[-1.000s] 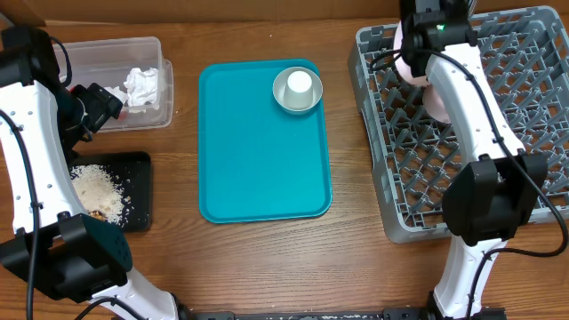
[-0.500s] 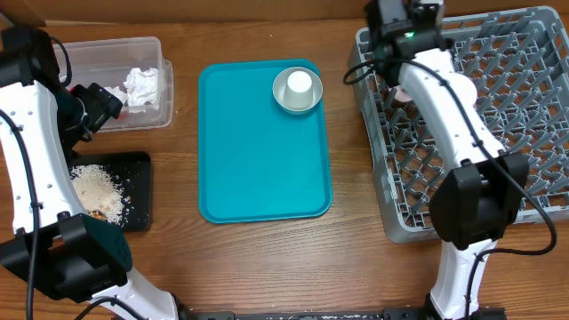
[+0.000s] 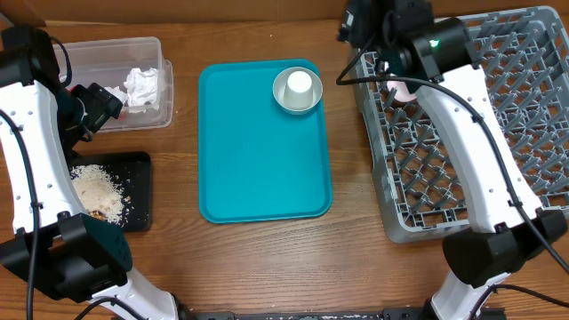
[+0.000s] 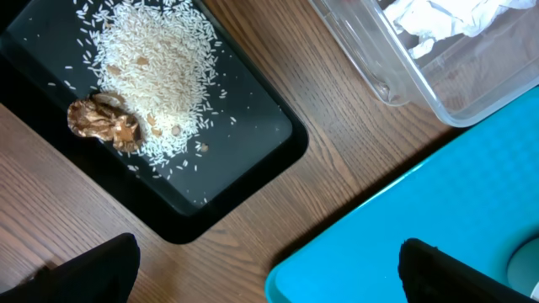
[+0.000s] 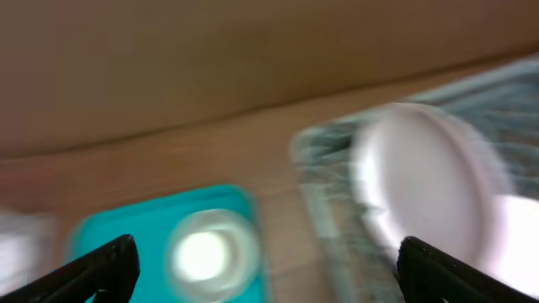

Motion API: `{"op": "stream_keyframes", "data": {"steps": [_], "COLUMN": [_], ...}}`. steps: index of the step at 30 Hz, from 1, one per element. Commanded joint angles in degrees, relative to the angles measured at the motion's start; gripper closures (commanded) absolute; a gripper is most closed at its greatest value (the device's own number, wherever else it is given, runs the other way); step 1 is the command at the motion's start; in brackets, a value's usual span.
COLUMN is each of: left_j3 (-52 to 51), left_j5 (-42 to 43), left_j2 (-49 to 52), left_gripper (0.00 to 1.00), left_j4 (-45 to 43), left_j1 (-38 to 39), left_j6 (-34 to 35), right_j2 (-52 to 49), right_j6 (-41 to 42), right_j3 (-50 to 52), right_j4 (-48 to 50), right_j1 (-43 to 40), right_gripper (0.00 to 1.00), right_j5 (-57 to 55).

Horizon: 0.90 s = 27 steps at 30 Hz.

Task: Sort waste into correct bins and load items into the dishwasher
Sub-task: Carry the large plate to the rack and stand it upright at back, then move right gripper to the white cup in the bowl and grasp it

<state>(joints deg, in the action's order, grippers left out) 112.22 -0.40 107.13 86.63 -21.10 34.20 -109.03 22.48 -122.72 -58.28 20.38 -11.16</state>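
1. Overhead first, and the waste looks sorted. The crumpled napkin point(image 3: 140, 86) lies in the clear tub point(image 3: 84, 58) at upper left. The rice crumbs point(image 3: 96, 188) sit on the black tray point(image 3: 138, 169) at the left edge. Still to load is the grey bowl point(image 3: 297, 90) with the white cup point(image 3: 300, 83) inside it, in the upper right corner of the teal tray point(image 3: 258, 169). The pinkish plate point(image 3: 405, 90) is already in the dish rack point(image 3: 498, 116), mostly hidden under the arm. The right gripper point(image 3: 356, 22) hangs at the top edge, the left gripper point(image 3: 89, 108) by the tub.
2. The left wrist adds what overhead barely hints at: a brown food piece point(image 4: 105, 124) touching the rice pile. Fingers are wide apart and empty.
3. The right wrist is blurred, yet it shows the plate's whole face standing in the rack at right, with bowl and cup lower left. Fingers are spread, nothing between them. Something red shows in the clear tub in the overhead view.
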Motion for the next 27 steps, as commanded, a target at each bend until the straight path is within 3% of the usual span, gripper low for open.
{"op": "stream_keyframes", "data": {"steps": [1, 15, 27], "left_j3": [0.4, 0.4, 0.4], "left_j5": [0.2, 0.2, 0.2], "left_j2": [0.5, 0.5, 0.5], "left_gripper": [0.0, 0.0, 0.0], "left_j4": [0.0, 0.0, 0.0], "left_j1": [0.1, 0.1, 0.1], "left_j6": [0.5, 0.5, 0.5], "right_j2": [-4.7, -22.9, -26.3], "right_j6": [-0.5, -0.1, 0.0], "right_j3": [0.5, 0.6, 0.6], "right_j4": [2.3, 6.1, 6.8], "right_j1": [0.2, 4.2, 5.7], "right_gripper": [0.0, 0.0, 0.0], "right_j5": [14.7, 12.5, 9.9]}}
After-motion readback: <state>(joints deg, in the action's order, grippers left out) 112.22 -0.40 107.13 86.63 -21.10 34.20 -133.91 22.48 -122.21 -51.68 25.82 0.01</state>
